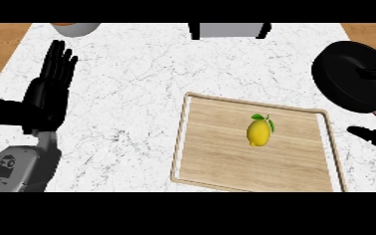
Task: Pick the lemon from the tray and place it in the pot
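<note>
Lemon (pixel 258 132) lies on tray (pixel 192 144), long axis near-vertical, leaves up; left hand (pixel 50 92) open.

A small yellow lemon (pixel 258 132) is set on a shallow wooden tray (pixel 220 169) on the white marble tabletop (pixel 132 89); a black round pot (pixel 345 77) is placed behind the tray, to its right.

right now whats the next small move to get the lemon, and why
Probably bring the right hand in from the right edge to over the lemon. The lemon lies untouched on the wooden tray, that hand is nearest it, only its fingertips show, and the left hand rests open far left.
</note>
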`<act>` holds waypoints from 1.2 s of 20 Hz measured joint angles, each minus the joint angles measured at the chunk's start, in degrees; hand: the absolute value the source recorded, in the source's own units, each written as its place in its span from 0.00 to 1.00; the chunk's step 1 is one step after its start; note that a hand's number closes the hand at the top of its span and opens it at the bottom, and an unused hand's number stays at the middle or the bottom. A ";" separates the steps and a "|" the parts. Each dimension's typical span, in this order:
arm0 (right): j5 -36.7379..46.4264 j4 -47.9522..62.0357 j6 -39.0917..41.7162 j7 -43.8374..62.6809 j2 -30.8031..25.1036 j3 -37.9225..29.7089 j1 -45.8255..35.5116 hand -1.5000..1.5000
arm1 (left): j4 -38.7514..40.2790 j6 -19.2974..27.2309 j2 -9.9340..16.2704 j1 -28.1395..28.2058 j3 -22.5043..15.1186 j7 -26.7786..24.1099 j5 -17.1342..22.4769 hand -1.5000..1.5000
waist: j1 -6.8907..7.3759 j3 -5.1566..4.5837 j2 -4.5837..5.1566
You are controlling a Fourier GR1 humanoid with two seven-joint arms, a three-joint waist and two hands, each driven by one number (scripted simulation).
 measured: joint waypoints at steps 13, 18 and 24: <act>13.67 -17.04 5.58 17.54 -8.80 6.21 2.78 0.00 | -1.06 -1.55 -0.36 -1.18 0.74 1.90 -0.66 0.50 | 0.89 -0.12 -0.15; 16.25 -22.43 9.82 29.46 -6.79 9.56 -0.58 0.00 | -0.52 -1.95 -1.06 -1.69 1.33 2.10 -1.32 0.50 | 1.04 -0.10 -0.09; 21.18 -23.21 12.79 40.73 0.58 15.16 -4.30 0.00 | 0.05 -2.11 -2.47 -2.24 1.52 2.09 -2.69 0.50 | 1.19 -0.08 -0.02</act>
